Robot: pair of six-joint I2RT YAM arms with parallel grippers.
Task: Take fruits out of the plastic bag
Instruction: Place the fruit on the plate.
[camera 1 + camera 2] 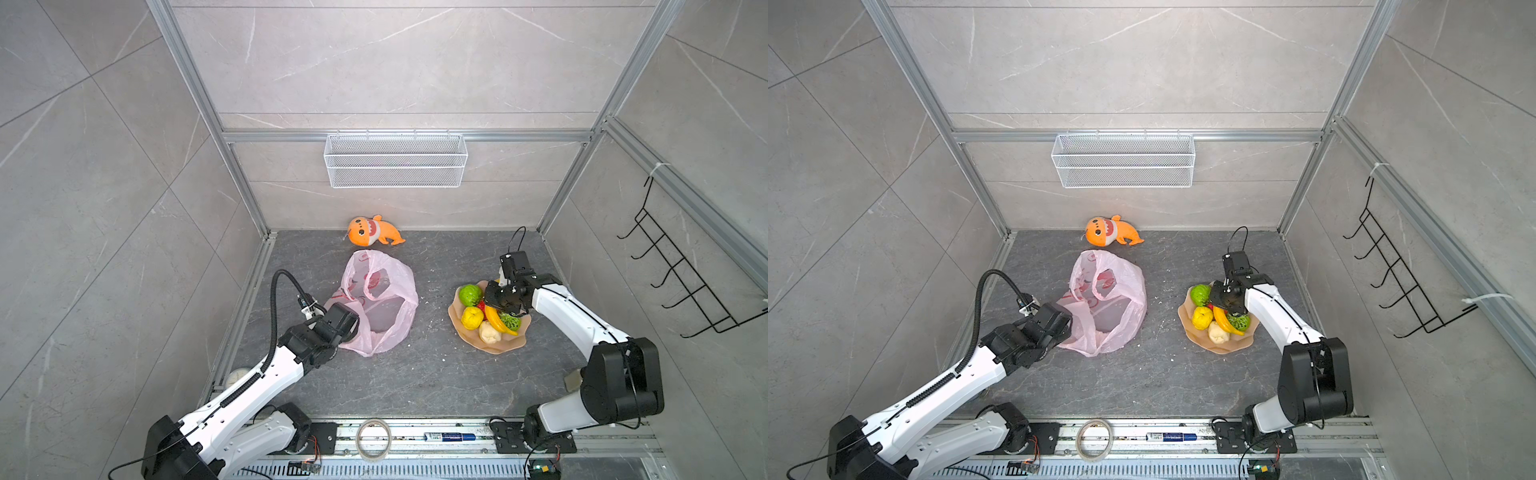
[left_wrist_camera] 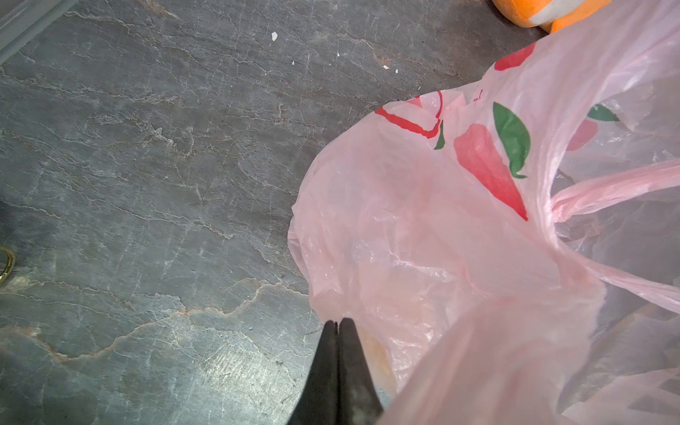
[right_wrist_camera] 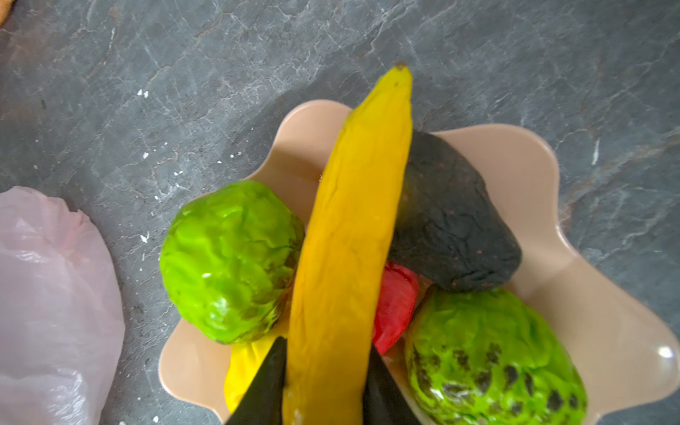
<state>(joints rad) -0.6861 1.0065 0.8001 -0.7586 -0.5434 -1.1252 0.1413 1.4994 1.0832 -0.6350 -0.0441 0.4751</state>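
The pink plastic bag (image 1: pixel 378 307) (image 1: pixel 1108 303) lies mid-table with its mouth gaping; no fruit shows inside it. My left gripper (image 1: pixel 343 322) (image 2: pixel 337 322) is shut at the bag's near-left edge. Bag film (image 2: pixel 441 220) lies against its side, none visible between the tips. The fruits sit on a peach plate (image 1: pixel 511 343) (image 3: pixel 515 158): green balls (image 3: pixel 228 257) (image 3: pixel 489 360), dark avocado (image 3: pixel 452 220), red piece (image 3: pixel 395 305), yellow lump (image 1: pixel 472 318), beige lump (image 1: pixel 489 332). My right gripper (image 1: pixel 505 305) (image 3: pixel 326 344) is opening around the yellow banana (image 3: pixel 360 202) (image 1: pixel 1225 323) across the pile.
An orange plush shark (image 1: pixel 374 230) lies at the back behind the bag. A white wire basket (image 1: pixel 395 160) hangs on the back wall, and a black hook rack (image 1: pixel 681 274) on the right wall. A tape roll (image 1: pixel 373 439) and a marker (image 1: pixel 451 436) rest on the front rail.
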